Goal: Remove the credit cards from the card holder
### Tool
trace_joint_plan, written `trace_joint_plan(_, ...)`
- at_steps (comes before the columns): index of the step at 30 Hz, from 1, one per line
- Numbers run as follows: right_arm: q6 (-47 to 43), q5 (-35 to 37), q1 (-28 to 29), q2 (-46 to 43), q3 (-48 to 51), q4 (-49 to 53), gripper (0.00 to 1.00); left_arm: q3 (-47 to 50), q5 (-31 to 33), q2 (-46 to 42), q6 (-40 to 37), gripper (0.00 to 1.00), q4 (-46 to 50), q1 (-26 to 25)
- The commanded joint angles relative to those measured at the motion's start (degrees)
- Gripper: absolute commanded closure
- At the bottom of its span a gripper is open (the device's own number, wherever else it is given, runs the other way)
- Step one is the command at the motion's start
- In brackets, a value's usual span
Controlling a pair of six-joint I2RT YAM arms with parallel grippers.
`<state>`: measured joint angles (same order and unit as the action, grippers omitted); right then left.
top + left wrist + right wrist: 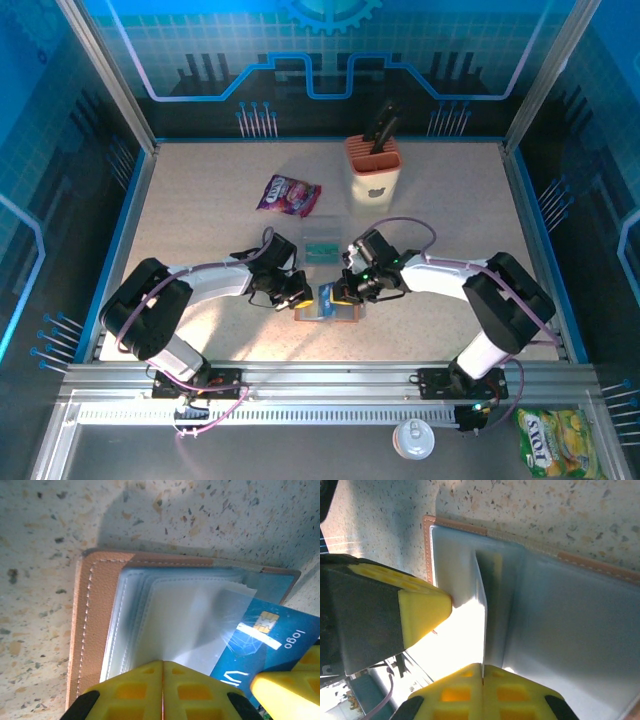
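Standing beyond card holder [340, 314]: knife block [374, 170]

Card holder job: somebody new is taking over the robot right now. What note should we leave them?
Grips: the left claw is shut on the clear sleeves of the card holder, which lies open on the table. The right claw is shut, apparently on the blue card, which sticks partway out of the holder.
Done: the teal cards lie on the table just beyond the holder.
Left to do: pull the blue card fully out and set it down. Then check the sleeves for more cards, since what is inside them cannot be seen.
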<state>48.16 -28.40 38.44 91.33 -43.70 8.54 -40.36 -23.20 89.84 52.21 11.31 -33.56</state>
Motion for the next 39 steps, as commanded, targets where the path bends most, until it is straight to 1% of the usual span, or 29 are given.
trace_joint_plan(1,-3.64,2.14,-0.86,-2.35,-0.82,6.94,1.0,1.24,1.38,-0.79,-1.1,0.91,1.69,-0.3)
trace_joint_plan(6,-8.19,4.8,-1.58,-5.48,-3.83,13.16,1.0,1.02,1.25,-1.51,-0.96,0.9,1.81,-0.36)
trace_joint_plan(10,-14.42,6.9,-2.2,-6.47,-8.28,18.41,1.0,1.24,1.32,-1.56,-1.05,0.9,1.96,-0.28)
trace_joint_plan(17,-31.39,14.33,-2.6,-5.52,-18.87,29.38,1.0,2.56,1.75,-1.66,-0.96,0.9,1.78,-0.29)
trace_joint_plan(21,-42.66,16.19,-2.58,-3.58,-23.94,33.19,1.0,2.57,2.02,-2.3,-0.83,0.9,1.97,-0.3)
trace_joint_plan(24,-51.18,17.64,-2.6,-0.43,-29.08,37.33,1.0,2.24,2.11,-2.81,-0.78,0.89,1.96,-0.22)
trace_joint_plan(30,-69.64,19.56,-2.53,6.97,-40.31,44.51,1.0,0.25,2.89,-3.68,-0.87,0.85,2.58,-0.24)
trace_joint_plan(33,-75.89,22.24,-2.71,11.35,-47.4,48.42,1.0,-0.32,3.59,-4.73,-0.95,0.84,3.16,-0.15)
trace_joint_plan(36,-81.71,22.77,-3.08,16.33,-55.19,52.95,1.0,-0.09,4.29,-6.37,-1.05,0.82,3.4,0.26)
trace_joint_plan(39,-85.49,22.91,-3.43,21.87,-63.87,58.25,1.0,0.66,4.91,-8.2,-1.13,0.81,3.99,1.08)
